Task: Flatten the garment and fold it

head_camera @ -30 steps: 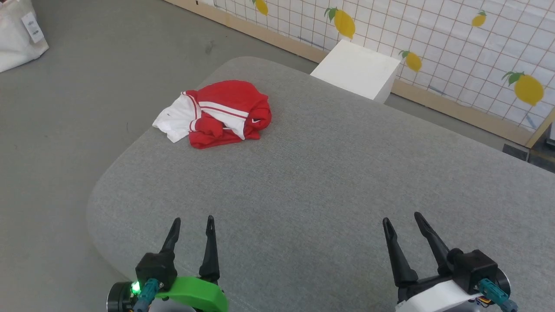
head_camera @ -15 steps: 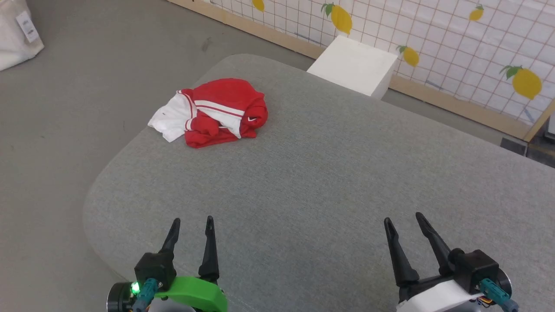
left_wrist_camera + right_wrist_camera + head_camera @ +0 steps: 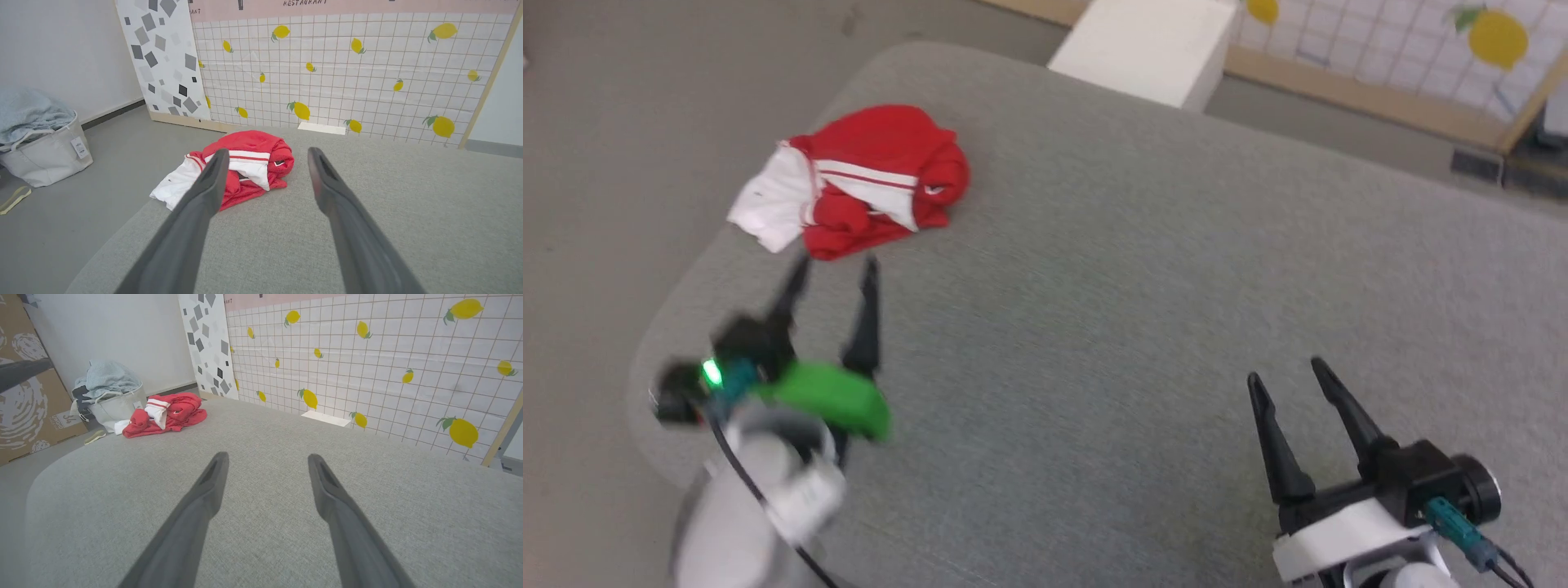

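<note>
Grey table, crumpled garment at edge, left and right jaws apart, wrist views add laundry bag.

We see a grey fabric-covered bench with rounded corners standing on a grey floor. Past its far edge is a white box, near a wall panel of white grid printed with yellow lemons. Next to that panel is another, scattered with grey squares. On the floor sits a pale bag heaped with light blue cloth, a yellowish strip close by, and a printed cardboard box.
</note>
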### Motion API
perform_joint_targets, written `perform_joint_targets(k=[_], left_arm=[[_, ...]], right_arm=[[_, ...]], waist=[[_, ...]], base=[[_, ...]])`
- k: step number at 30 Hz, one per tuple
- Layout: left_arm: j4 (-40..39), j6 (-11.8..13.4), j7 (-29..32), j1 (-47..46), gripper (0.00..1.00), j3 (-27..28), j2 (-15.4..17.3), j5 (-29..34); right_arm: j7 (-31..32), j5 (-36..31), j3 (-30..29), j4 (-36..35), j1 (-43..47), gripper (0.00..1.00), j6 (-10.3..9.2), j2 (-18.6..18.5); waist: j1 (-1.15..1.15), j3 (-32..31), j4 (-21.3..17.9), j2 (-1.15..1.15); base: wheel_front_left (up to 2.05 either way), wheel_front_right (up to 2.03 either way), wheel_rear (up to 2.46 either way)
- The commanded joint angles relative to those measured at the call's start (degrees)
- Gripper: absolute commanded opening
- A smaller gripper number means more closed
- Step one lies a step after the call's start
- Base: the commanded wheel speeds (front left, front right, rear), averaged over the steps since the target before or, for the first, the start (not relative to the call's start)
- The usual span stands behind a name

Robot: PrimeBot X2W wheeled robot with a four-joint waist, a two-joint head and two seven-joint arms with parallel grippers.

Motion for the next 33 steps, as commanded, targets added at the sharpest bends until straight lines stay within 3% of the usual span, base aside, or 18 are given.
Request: perform_joint_targets(k=[1,9,17,25,33], left_arm=[[1.2,-0.8,1.0,-3.4,1.00,0.6,1.4,-0.5],[14.2,-4.5,15.2,-21.8,1.00,-0.4,12.5,-3.5],[24.1,-4.9,31.0,-31.7,1.00,-7.8,22.6,-15.7],[27.1,-4.9,39.3,-34.8,1.00,-14.1,32.3,-23.3],[28.1,-4.9,46.2,-33.1,1.00,-19.1,35.6,-31.3]], right_arm=[[-0.3,-0.7,0.1,-0.5,-1.2,1.00,-0.10,0.0],[-0.3,-3.2,0.2,-3.5,-5.1,1.00,-0.10,0.0],[-0.3,-2.6,0.4,-5.1,-7.4,1.00,-0.10,0.0],[-0.3,-1.6,0.9,-5.9,-8.8,1.00,-0.10,0.0],[-0.3,-1.4,1.0,-5.7,-9.3,1.00,-0.10,0.0]], waist=[[0.00,6.2,-5.6,0.00],[0.00,15.4,-13.0,0.00],[0.00,20.9,-18.6,0.00],[0.00,23.9,-22.3,0.00],[0.00,24.9,-23.4,0.00]], base=[[0.00,0.00,0.00],[0.00,0.00,0.00],[0.00,0.00,0.00],[0.00,0.00,0.00],[0.00,0.00,0.00]])
